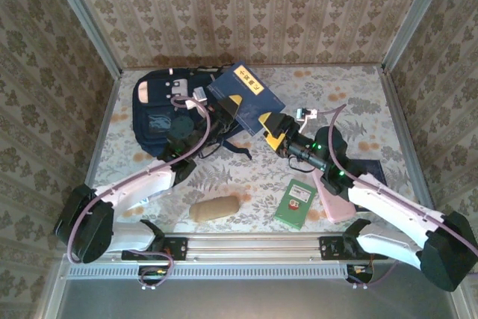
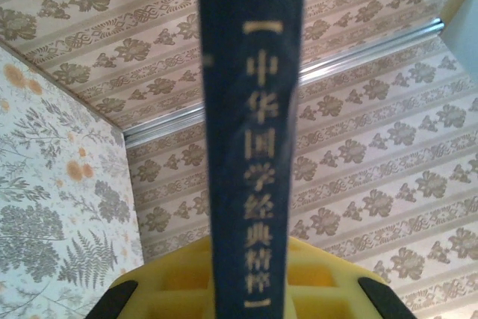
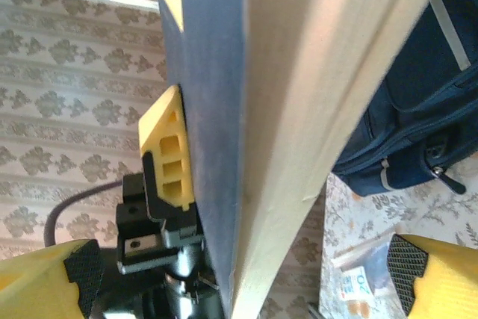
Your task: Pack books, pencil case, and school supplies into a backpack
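Barely begun: the left end effector (image 1: 226,112) grips a navy book (image 1: 250,91) beside the backpack (image 1: 157,113). The right end effector (image 1: 270,132) stands open. A green book (image 1: 295,203) lies unpacked.

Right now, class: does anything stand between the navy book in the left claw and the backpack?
Nothing visible does. The left claw holds the navy book by the right edge of the backpack, with no other object between them.

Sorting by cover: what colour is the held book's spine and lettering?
The book has a navy spine with gold lettering; left wrist view shows it best.
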You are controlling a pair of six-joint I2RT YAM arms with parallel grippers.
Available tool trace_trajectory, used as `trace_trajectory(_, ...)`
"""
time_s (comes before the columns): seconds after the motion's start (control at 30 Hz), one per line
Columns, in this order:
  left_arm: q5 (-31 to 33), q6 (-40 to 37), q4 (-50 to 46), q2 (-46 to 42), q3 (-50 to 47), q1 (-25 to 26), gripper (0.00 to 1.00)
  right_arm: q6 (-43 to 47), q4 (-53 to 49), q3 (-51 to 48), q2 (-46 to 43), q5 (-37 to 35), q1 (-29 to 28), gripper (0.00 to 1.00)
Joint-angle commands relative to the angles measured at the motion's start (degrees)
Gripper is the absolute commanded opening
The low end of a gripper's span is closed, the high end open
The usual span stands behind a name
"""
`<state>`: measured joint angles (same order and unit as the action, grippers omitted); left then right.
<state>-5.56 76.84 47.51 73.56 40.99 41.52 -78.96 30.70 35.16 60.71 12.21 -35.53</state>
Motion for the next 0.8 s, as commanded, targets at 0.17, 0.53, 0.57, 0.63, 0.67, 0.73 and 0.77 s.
trace_trajectory(0.17, 4.3, 5.16, 8.44, 1.41, -0.72, 1.87, 0.0, -0.8, 13.32, 0.54, 2.77, -8.41, -0.24, 0.89)
trace_trajectory(0.53, 3.62, 6.3, 7.0, 1.91, -0.64, 2.5, 0.0, -0.59, 15.34, 4.65, 7.95, -8.28, -0.25, 0.39)
trace_trajectory(0.57, 3.42, 6.22, 6.99, 2.02, -0.57, 2.5, 0.0, 0.23, 14.72, 4.74, 7.78, -8.44, -0.24, 0.33)
trace_trajectory(0.63, 3.11, 5.78, 6.57, 2.18, -0.56, 2.43, 0.0, 2.76, 11.0, 5.01, 6.57, -9.72, -0.24, 0.19)
trace_trajectory(0.67, 3.1, 5.54, 6.14, 2.17, -0.65, 2.4, 0.0, 3.66, 8.81, 5.01, 5.78, -10.71, -0.27, 0.13)
trace_trajectory(0.73, 2.98, 5.35, 4.49, 2.16, -0.74, 2.26, 0.0, 6.19, 5.43, 4.43, 3.84, -12.92, -0.08, 0.02)
trace_trajectory(0.77, 2.64, 5.26, 3.68, 2.08, -0.82, 2.02, 0.0, 6.9, 3.71, 4.16, 2.77, -13.82, 0.05, 0.0)
